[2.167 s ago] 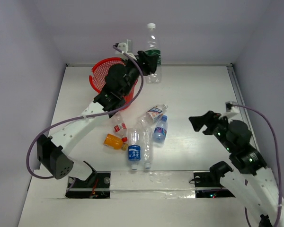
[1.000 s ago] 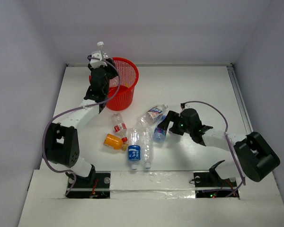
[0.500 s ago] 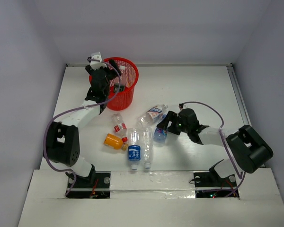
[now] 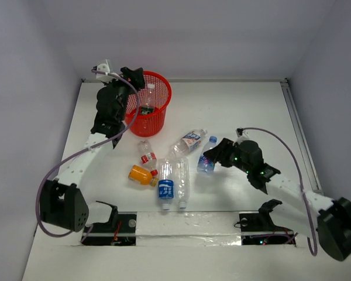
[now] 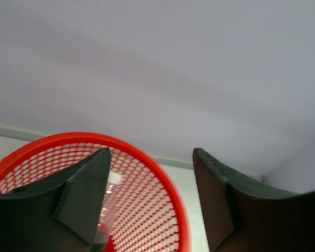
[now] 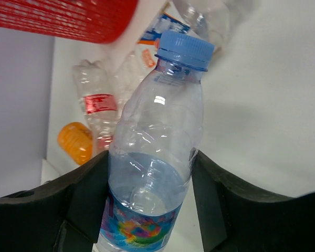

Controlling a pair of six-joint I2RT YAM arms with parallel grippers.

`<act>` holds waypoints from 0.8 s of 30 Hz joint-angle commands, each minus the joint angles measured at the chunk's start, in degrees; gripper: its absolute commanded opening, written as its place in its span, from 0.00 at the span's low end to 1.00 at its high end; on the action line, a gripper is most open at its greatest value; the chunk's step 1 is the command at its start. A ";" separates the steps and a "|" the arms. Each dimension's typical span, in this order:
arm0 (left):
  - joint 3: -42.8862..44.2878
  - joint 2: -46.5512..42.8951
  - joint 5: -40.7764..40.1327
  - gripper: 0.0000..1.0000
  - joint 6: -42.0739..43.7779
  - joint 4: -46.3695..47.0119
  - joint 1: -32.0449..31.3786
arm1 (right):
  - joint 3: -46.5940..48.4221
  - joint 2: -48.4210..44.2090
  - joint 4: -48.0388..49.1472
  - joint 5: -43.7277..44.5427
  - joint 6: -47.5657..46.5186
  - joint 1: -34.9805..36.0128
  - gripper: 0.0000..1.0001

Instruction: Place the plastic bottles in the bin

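The white surface point(image 4: 240, 111) carries most of the load, so by my reading the task is early to midway. The bin point(image 4: 155, 122) stands directly beneath the left pincer point(image 4: 136, 75) and well apart from the right pincer point(image 4: 213, 157). It has one clear bottle point(image 4: 147, 98) in it, which shows through the lattice just below the left pincer's fingers.

The left pincer gapes wide with nothing between its jaws, hanging above the bin's rim. The right pincer is closed around the body of the blue-capped bottle point(image 6: 157, 152), which points cap-first away from it. I cannot tell whether that bottle is clear of the surface.

Five more bottles lie loose to the right pincer's left, between it and the left arm:
- the blue-labelled bottle point(image 4: 165, 182)
- the plain clear bottle point(image 4: 182, 178), right beside the blue-labelled one
- the slanted bottle point(image 4: 186, 142), nearest the right pincer
- the red-white labelled bottle point(image 4: 147, 156)
- the squat orange bottle point(image 4: 139, 174), farthest from the right pincer

So one is binned, one is in the grip, and five wait.
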 commanded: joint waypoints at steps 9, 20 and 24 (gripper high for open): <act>-5.86 -24.77 12.91 0.30 -10.06 -13.38 -0.36 | 11.80 -21.56 -13.52 3.11 -4.75 0.38 0.45; -13.32 -39.81 11.17 0.26 -3.99 -38.09 -0.36 | 42.18 7.75 -7.45 5.47 -13.10 5.38 0.45; -15.70 -42.01 7.15 0.33 -6.10 -41.97 -0.36 | 55.88 20.49 -9.03 7.85 -17.40 6.87 0.46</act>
